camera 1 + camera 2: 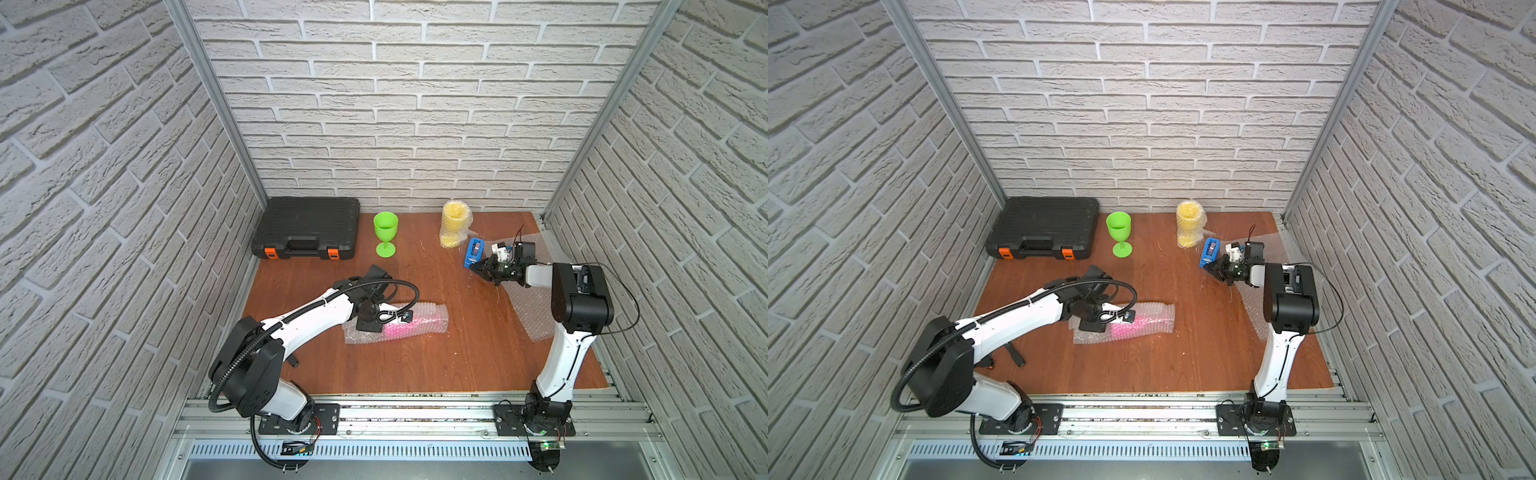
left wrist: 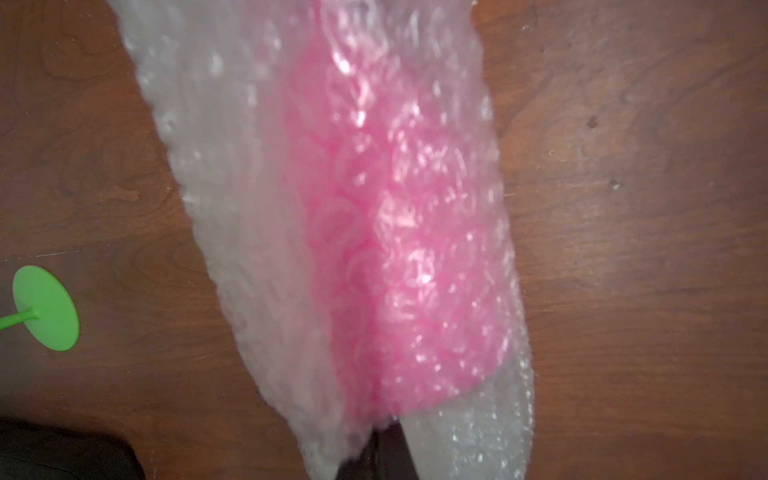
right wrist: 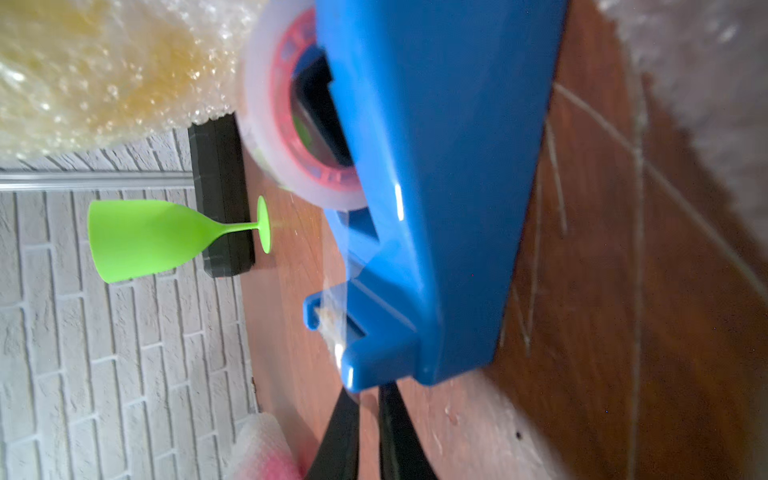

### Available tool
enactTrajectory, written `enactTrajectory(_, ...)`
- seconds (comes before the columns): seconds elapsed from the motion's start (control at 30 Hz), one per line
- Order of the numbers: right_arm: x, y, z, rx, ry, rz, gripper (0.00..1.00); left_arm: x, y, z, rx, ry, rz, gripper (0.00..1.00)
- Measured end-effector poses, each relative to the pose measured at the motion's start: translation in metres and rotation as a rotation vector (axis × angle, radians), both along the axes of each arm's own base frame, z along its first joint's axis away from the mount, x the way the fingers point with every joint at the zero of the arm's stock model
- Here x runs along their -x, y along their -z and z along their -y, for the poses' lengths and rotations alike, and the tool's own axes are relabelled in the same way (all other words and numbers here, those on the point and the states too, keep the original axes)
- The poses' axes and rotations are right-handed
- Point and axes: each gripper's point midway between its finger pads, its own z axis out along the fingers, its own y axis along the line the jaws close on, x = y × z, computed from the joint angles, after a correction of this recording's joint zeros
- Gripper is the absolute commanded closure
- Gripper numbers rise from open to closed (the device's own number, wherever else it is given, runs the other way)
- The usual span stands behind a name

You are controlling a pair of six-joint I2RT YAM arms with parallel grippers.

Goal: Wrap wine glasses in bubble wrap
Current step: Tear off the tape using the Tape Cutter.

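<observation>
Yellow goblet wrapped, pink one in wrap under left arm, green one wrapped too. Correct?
Not the green goblet: it stands bare, unwrapped, in both top views. Yellow goblet and pink goblet are in bubble wrap, as said.

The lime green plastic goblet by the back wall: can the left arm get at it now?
Probably not yet. The left pincer is shut on the clear bubble wrap around the hot pink plastic goblet. The wooden table toward the lime green goblet is bare, so the path looks free.
</observation>
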Motion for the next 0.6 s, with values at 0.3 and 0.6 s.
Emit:
enactTrajectory(0.3,0.0017,0.0065,-0.0001,0.123,0.028,-0.093,0.97,0.0000,0.0005,0.0001,-0.001,0.000,-0.002,1.00)
enactTrajectory(0.6,0.0031,0.0105,0.0003,0.221,0.067,-0.109,0.97,0.0011,0.0006,0.0010,-0.002,0.005,-0.002,1.00)
